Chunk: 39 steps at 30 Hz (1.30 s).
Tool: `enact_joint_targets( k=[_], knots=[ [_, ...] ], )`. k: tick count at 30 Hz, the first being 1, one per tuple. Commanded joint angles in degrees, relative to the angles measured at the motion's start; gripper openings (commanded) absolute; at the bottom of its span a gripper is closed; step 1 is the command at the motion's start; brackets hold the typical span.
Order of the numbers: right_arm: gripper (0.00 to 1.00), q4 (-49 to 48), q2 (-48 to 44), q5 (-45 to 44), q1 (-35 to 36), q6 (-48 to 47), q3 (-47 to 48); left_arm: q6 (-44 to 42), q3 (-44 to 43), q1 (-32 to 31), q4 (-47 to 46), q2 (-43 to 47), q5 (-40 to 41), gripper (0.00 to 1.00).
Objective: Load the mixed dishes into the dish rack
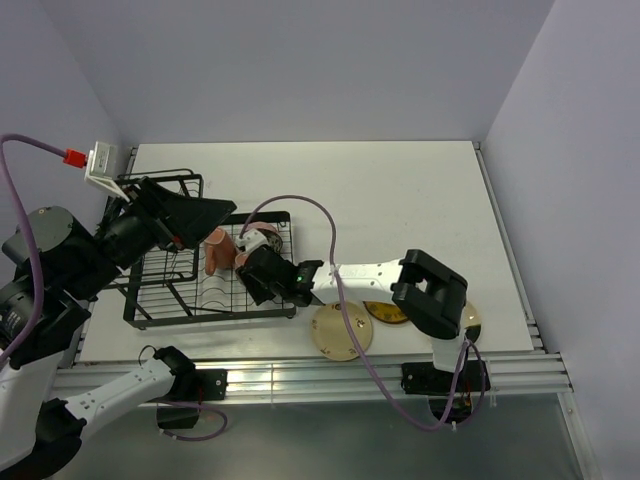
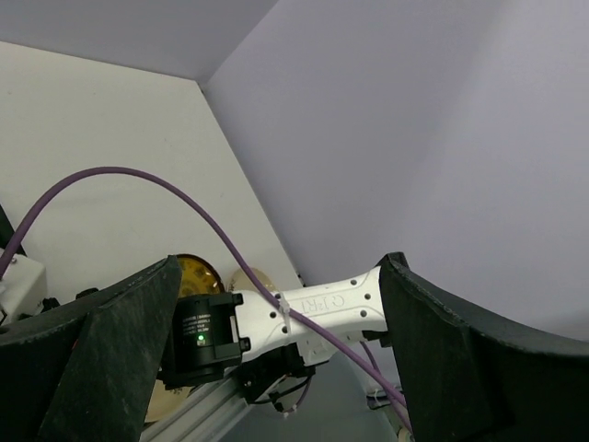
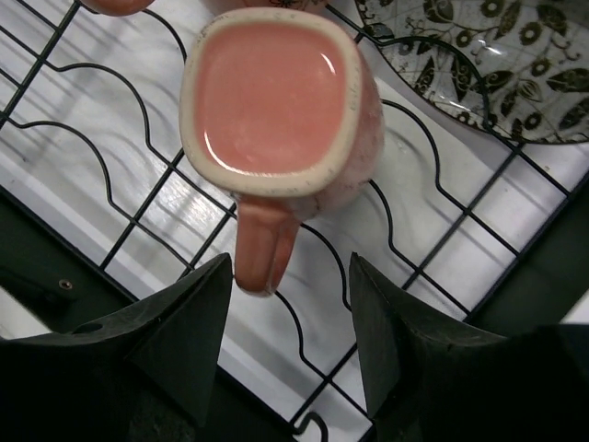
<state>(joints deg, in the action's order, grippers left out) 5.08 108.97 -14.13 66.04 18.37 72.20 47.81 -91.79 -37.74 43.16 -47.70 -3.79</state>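
Observation:
The black wire dish rack (image 1: 160,300) stands at the left. Two pinkish-orange mugs (image 1: 215,252) and a small dark patterned bowl (image 1: 263,238) sit in it. In the right wrist view one mug (image 3: 271,92) stands upside down on the rack wires (image 3: 138,216), with the bowl (image 3: 479,64) beside it. My right gripper (image 3: 290,308) is open, and the mug's handle (image 3: 262,244) sits just between its fingertips, not clamped. It also shows in the top view (image 1: 258,272). My left gripper (image 1: 215,215) is open and empty above the rack (image 2: 276,359). A cream plate (image 1: 340,332), the mustard-yellow plate (image 1: 385,313) and a second cream plate (image 1: 472,318) lie on the table.
The plates lie by the table's near edge, partly under my right arm (image 1: 370,272). A purple cable (image 1: 325,235) loops over the rack's right side. The raised cage end (image 1: 170,185) of the rack is at the far left, near the wall.

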Motion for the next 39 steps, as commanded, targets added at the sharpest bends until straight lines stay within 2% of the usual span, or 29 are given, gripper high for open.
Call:
enact_joint_targets(
  k=[1, 9, 12, 13, 17, 20, 22, 25, 34, 39],
  knots=[
    [0.61, -3.5, -5.6, -1.51, -0.39, 1.32, -1.1, -1.14, 0.56, 0.12, -0.71, 0.68, -3.32, 0.95],
    [0.66, -1.75, -20.36, -5.2, -0.91, 4.73, -7.33, -1.76, 1.52, 0.03, -1.14, 0.6, -7.72, 0.93],
    [0.68, 4.39, -27.21, -10.37, -3.1, 10.25, -9.26, -1.58, 3.36, 0.12, -1.85, -0.46, -9.74, 0.92],
    [0.68, 9.54, -30.8, -13.61, -5.46, 12.54, -9.8, -1.49, 3.98, 0.12, -1.93, -1.42, -10.0, 0.91],
    [0.68, 19.33, -42.58, -19.59, -11.7, 20.64, -18.21, -1.06, 8.63, -0.49, -4.92, -4.32, -12.46, 0.89],
    [0.69, 26.1, -53.48, -20.85, -16.45, 25.48, -23.66, -1.93, 11.98, -4.53, -6.5, -8.62, -9.4, 0.87],
    [0.69, 30.05, -61.63, -20.24, -21.29, 27.15, -25.44, -2.81, 12.42, -9.69, -7.12, -13.89, -5.55, 0.87],
    [0.69, 32.61, -70.52, -15.59, -26.39, 26.1, -27.38, -4.65, 12.6, -13.58, -9.13, -21.43, -4.82, 0.86],
    [0.68, 46.32, -81.18, -14.52, -27.72, 31.29, -24.75, -8.96, 12.07, -18.07, -16.87, -39.91, -9.21, 0.79],
    [0.68, 49.58, -83.74, -14.7, -27.72, 32.16, -24.13, -10.37, 9.36, -19.83, -17.32, -50.0, -5.99, 0.73]
  ],
)
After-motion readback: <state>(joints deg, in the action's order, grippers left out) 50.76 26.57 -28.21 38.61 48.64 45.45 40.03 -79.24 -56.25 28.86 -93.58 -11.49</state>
